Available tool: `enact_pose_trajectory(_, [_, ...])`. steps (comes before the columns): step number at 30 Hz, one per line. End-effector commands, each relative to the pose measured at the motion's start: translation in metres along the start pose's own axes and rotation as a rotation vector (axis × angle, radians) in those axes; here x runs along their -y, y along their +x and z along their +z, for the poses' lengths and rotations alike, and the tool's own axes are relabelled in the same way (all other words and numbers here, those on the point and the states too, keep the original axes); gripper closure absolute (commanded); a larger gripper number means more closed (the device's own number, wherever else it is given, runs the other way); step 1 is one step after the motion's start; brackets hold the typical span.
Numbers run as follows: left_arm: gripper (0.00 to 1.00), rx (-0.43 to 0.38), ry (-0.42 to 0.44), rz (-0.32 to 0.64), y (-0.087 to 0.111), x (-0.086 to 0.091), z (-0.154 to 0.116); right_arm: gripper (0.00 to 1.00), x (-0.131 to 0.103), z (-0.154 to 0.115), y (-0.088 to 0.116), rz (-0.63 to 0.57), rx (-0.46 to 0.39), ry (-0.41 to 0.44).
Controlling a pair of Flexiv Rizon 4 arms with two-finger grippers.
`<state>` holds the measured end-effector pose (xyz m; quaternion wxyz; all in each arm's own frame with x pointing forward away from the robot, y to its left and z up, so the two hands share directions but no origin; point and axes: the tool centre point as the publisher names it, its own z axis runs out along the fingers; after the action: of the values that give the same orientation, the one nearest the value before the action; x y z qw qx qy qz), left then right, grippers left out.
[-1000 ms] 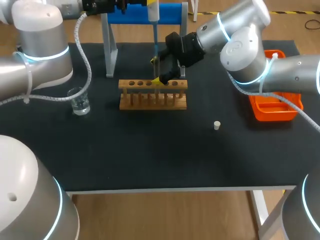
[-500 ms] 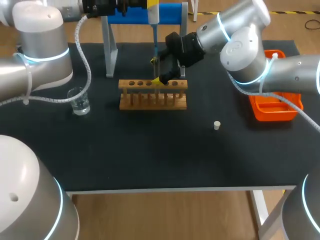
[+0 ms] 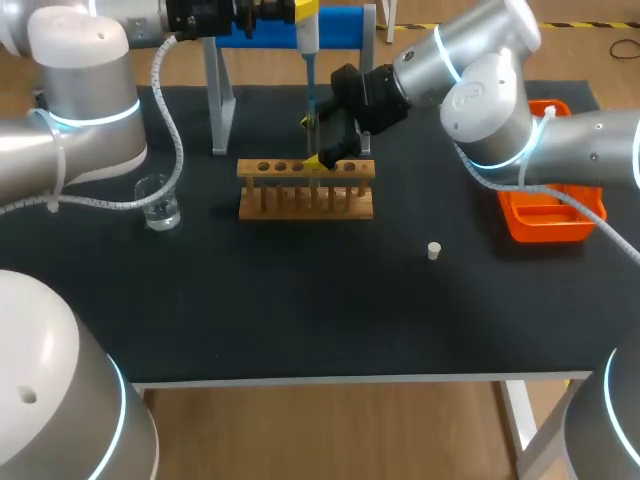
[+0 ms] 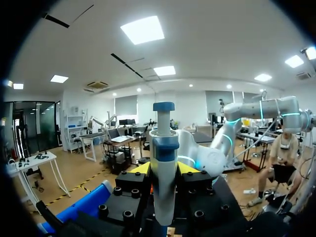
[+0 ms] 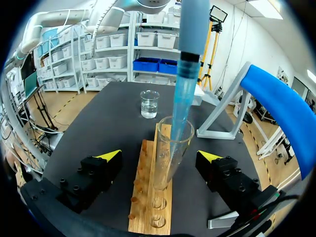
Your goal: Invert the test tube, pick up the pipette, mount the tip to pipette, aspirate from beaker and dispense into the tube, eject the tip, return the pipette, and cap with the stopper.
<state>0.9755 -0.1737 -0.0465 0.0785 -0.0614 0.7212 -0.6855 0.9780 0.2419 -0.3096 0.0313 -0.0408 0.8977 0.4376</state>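
The left gripper (image 4: 164, 168) has edged down with the pipette, so its yellow tip now shows more in the head view. The test tube (image 5: 169, 148) stands upright in the wooden rack (image 3: 305, 192) with the pipette's blue tip (image 5: 180, 111) dipped into its mouth. The left gripper is clamped on the pipette body. The right gripper (image 5: 159, 157) is spread wide, its fingers flanking the tube without touching. The beaker (image 3: 158, 203) sits off to the rack's left, and the stopper (image 3: 434, 251) lies to its right.

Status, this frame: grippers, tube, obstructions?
Left gripper shut on pipette. Right gripper open, fingers either side of tube, clear of it. Pipette tip inside tube in rack. Stopper lies apart; no obstruction seen.
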Motion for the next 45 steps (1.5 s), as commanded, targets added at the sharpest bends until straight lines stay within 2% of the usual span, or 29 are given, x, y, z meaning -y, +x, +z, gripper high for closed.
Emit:
enact_pose_trajectory(1, [1.00,-0.001,0.004,-0.001,-0.001,-0.003,0.002,0.00,0.000,-0.001,0.000,0.000,-0.003,0.002])
enact_pose_trajectory(45, [1.00,0.007,-0.006,-0.028,-0.008,-0.023,0.001,0.00,0.000,-0.001,0.000,0.000,-0.003,0.002])
